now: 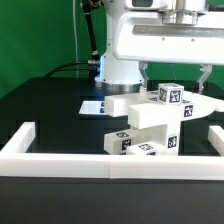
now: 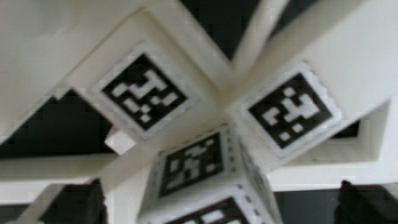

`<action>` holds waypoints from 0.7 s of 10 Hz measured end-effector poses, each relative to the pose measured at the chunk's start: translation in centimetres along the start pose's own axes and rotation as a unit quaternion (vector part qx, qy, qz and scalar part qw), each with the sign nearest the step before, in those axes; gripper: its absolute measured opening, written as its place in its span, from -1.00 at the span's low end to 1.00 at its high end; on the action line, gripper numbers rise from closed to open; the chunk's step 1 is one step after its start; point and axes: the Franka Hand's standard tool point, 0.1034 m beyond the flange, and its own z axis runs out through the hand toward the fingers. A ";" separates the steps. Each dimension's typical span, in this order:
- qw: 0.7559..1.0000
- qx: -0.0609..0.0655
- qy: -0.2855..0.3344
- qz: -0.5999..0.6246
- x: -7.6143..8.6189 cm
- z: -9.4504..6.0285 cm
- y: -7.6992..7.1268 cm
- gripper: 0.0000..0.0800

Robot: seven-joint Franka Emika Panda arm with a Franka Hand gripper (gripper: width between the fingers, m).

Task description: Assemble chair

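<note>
Several white chair parts point(image 1: 150, 125) with black-and-white tags lie clustered together in the middle of the black table. One tagged part point(image 1: 171, 95) sticks up at the top of the cluster. My gripper point(image 1: 176, 78) hangs right over it, with a dark finger on each side. In the wrist view the tagged chair parts point(image 2: 196, 120) fill the picture. One white bar point(image 2: 222, 195) runs between my dark fingers point(image 2: 71, 203), with a gap showing on both sides. My gripper point(image 2: 217, 207) is open and holds nothing.
The long white border wall point(image 1: 110, 162) runs along the front, with short arms at the exterior view's left point(image 1: 20, 140) and right point(image 1: 214, 135). The marker board point(image 1: 94, 106) lies flat behind the cluster, near the robot base point(image 1: 115, 70).
</note>
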 end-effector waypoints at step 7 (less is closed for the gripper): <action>0.999 -0.007 -0.001 -0.052 0.0 0.0 0.4 -0.29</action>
